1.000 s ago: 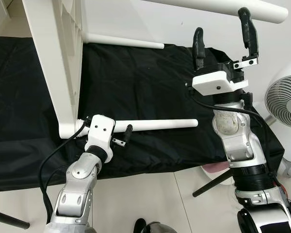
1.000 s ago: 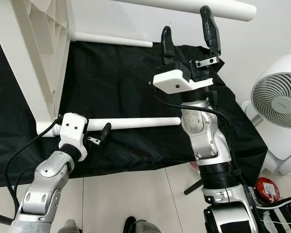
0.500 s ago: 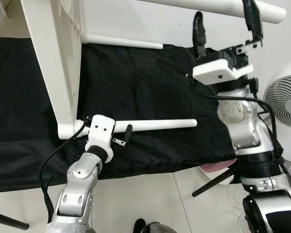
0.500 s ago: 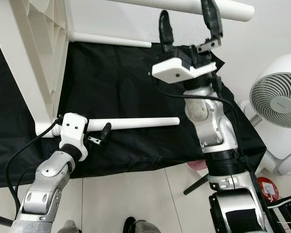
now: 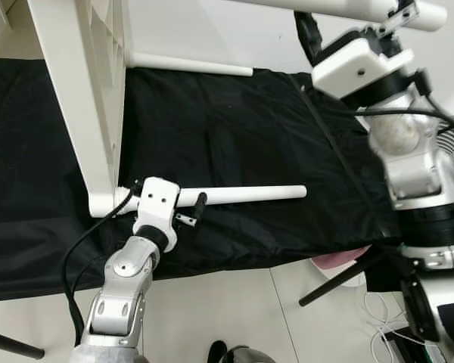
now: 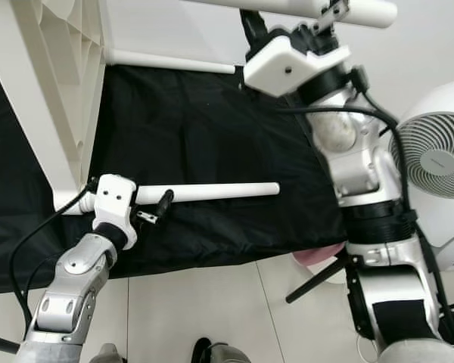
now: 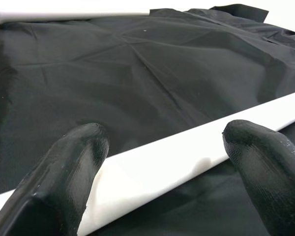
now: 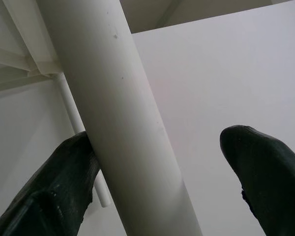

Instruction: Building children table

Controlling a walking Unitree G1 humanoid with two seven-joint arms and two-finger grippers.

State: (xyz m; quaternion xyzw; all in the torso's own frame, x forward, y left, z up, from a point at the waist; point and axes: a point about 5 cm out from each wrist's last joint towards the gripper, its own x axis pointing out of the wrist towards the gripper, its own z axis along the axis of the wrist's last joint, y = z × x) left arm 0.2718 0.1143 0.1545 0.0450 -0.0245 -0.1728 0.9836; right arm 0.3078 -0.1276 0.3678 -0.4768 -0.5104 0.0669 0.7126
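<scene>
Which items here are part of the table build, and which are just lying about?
Part of the job:
- white table frame
- lower table leg, left end effector open around it
- upper table leg, right end effector open around it
- far table leg

Lying about:
- fan
- black cloth

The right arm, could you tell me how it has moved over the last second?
The right pincer rose and reached forward to the upper leg; its open fingers now straddle it, one finger touching. The left pincer stayed open around the lower leg, and the tabletop stayed put.
</scene>
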